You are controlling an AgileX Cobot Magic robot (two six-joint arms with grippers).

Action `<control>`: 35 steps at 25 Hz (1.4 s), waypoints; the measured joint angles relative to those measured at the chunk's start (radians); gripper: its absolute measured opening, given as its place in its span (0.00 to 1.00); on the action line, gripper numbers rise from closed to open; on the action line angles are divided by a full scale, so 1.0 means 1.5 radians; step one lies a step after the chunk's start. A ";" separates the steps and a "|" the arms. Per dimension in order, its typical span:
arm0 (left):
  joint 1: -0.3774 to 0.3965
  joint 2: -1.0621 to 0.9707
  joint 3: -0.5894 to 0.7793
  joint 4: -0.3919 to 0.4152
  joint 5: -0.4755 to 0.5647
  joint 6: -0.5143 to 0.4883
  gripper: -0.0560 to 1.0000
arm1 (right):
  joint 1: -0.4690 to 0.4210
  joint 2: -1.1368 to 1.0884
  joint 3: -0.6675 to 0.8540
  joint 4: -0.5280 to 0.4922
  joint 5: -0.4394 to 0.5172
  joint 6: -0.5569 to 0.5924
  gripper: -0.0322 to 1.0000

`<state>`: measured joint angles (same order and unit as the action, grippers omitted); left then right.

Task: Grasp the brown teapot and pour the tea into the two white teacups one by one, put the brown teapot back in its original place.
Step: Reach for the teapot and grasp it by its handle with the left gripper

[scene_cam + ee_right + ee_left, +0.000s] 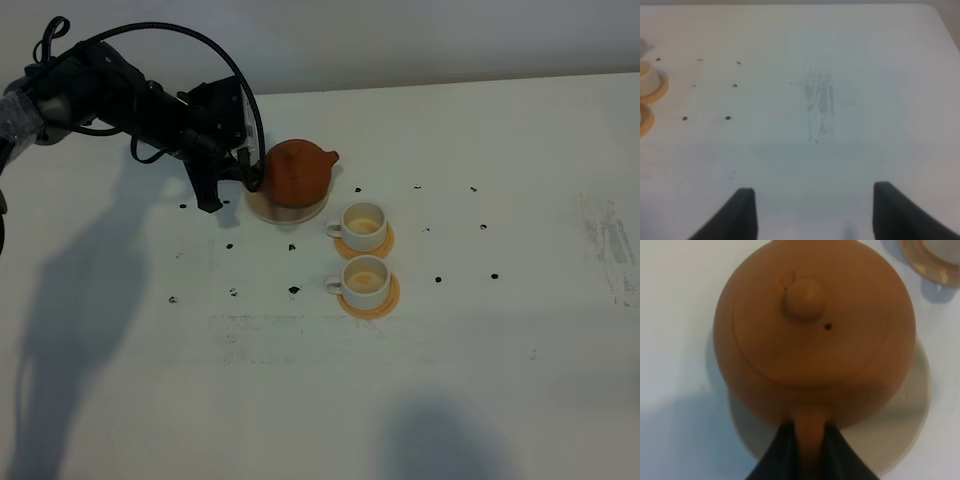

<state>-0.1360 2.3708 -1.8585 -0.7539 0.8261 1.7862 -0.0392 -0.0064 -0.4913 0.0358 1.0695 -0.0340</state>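
The brown teapot point(298, 172) is over the round beige coaster point(288, 211), its spout pointing right; I cannot tell whether it rests on the disc or hangs just above it. My left gripper point(251, 176) is shut on the teapot's loop handle. The left wrist view looks down on the lid knob point(804, 299), with the handle point(810, 440) between the dark fingers point(779, 456). The two white teacups point(364, 224) point(365, 280) stand on orange coasters to the right of the pot. My right gripper point(817, 215) is open over bare table and is out of the high view.
Small black marks point(293, 290) dot the white table around the cups. A scuffed patch point(610, 240) lies at the far right. An orange coaster's edge point(935, 262) shows just beyond the pot. A cup rim point(646, 77) is far from the right gripper.
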 joint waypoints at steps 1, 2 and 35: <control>0.000 0.000 0.000 -0.008 0.001 0.004 0.15 | 0.000 0.000 0.000 0.000 0.000 0.000 0.53; 0.000 0.000 0.000 -0.011 0.002 0.008 0.15 | 0.000 0.000 0.000 0.000 0.000 0.000 0.53; -0.043 -0.108 0.000 0.112 0.063 -0.033 0.15 | 0.000 0.000 0.000 0.000 0.000 0.000 0.53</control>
<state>-0.2010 2.2086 -1.8585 -0.5866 0.9208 1.7370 -0.0392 -0.0064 -0.4913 0.0358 1.0695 -0.0340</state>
